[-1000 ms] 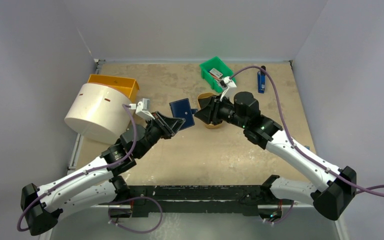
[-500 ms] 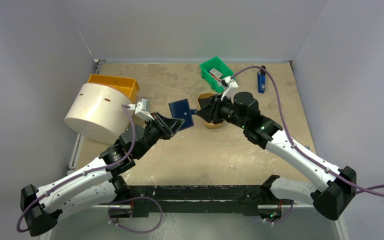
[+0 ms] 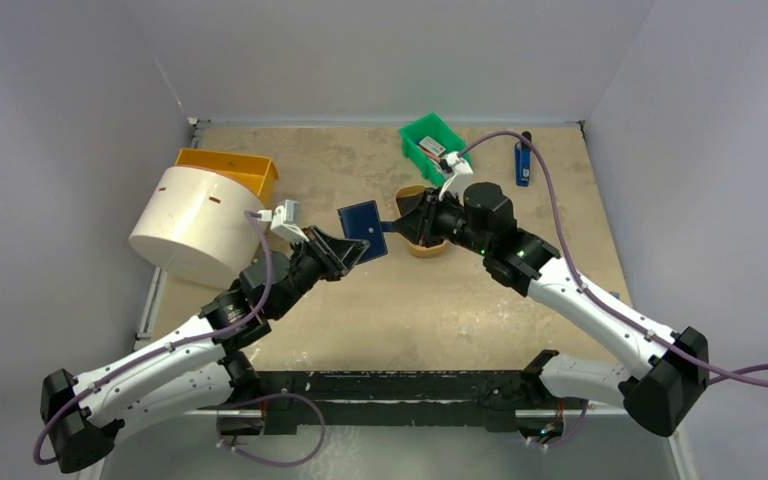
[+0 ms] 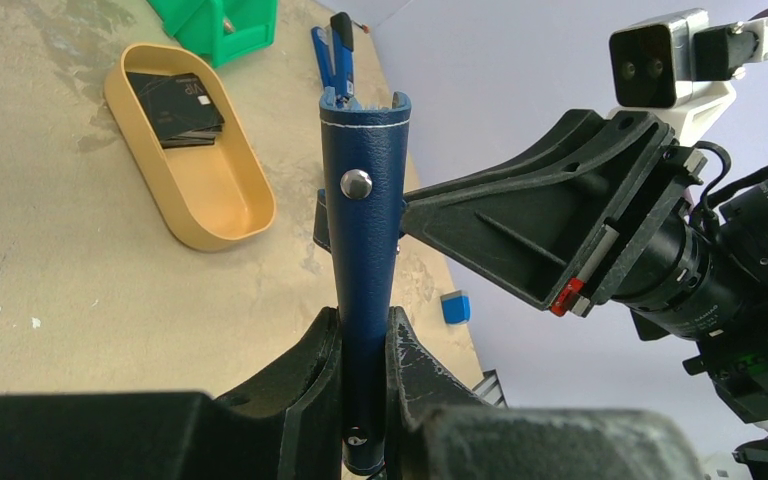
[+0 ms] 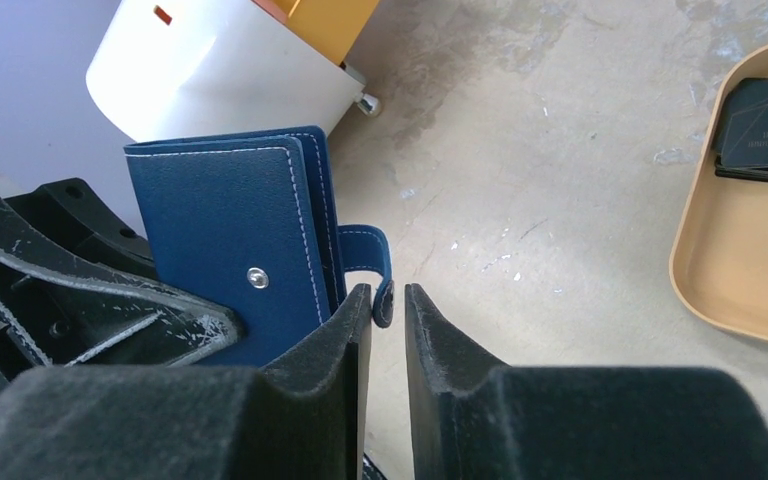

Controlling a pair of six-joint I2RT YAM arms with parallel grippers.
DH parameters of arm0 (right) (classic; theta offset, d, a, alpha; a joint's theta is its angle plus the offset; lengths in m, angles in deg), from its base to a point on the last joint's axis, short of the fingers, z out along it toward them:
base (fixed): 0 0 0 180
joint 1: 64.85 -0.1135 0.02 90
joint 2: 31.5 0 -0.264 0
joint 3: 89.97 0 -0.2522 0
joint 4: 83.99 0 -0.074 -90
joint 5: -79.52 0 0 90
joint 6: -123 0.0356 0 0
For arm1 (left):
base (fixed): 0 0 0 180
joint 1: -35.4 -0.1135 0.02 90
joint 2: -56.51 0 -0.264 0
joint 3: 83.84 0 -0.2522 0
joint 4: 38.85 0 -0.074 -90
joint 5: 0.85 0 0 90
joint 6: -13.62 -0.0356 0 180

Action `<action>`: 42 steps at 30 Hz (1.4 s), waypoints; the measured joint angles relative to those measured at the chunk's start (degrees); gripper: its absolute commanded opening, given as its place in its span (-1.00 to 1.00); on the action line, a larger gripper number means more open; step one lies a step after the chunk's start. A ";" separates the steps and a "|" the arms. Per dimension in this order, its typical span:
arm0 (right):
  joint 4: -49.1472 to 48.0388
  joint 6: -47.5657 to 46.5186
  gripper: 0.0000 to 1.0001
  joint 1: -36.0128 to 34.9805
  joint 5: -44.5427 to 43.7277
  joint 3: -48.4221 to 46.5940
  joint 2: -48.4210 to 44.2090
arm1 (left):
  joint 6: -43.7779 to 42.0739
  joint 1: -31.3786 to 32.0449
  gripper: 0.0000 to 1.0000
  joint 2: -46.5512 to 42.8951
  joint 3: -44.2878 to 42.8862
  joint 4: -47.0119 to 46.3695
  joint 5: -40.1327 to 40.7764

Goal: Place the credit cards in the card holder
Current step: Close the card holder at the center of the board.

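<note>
Two arms reach inward from the near edge and meet over the middle of the table (image 3: 410, 300); a wide band of bare sandy top shows between their bases and the grippers.

The left gripper (image 4: 363, 325) is clamped on the lower edge of the card holder (image 4: 365, 230), holding the navy wallet upright and off the surface, folded flat, with its metal stud facing the left wrist camera. Its top edge stands free, with pale blue lining showing at the lip.

Just beyond it, the right gripper (image 5: 388, 295) faces the holder's side edge. Its jaws stand narrowly apart, and the looped end of the snap tab (image 5: 368, 250) sits at the mouth of that gap, close against one finger; whether it touches I cannot tell. From above, the two grippers nearly meet, with only the holder (image 3: 363, 222) between them.

Under the right wrist lies the tan tray (image 5: 730, 270), its rim unobstructed on the near side, with the dark credit cards (image 4: 175, 105) stacked at its far end.

At the left edge a white drum (image 3: 195, 225) and an orange bin (image 3: 225, 165) crowd the left arm's side. Farther back sit a green bin (image 3: 422, 135) and a blue tool (image 3: 523, 162) near the far edge, with bare top showing to the right.
</note>
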 measured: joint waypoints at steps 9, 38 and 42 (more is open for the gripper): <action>-0.33 0.00 -0.98 0.00 0.81 0.00 0.11 | 0.02 0.00 -1.00 -0.04 0.31 0.02 -0.20; -0.26 0.42 -0.66 0.00 2.25 0.00 0.46 | 0.00 0.00 -1.00 -0.81 0.31 0.07 -0.17; -0.26 0.44 -0.86 0.00 2.25 0.00 0.46 | 0.00 0.00 -1.00 -0.81 0.31 0.07 -0.17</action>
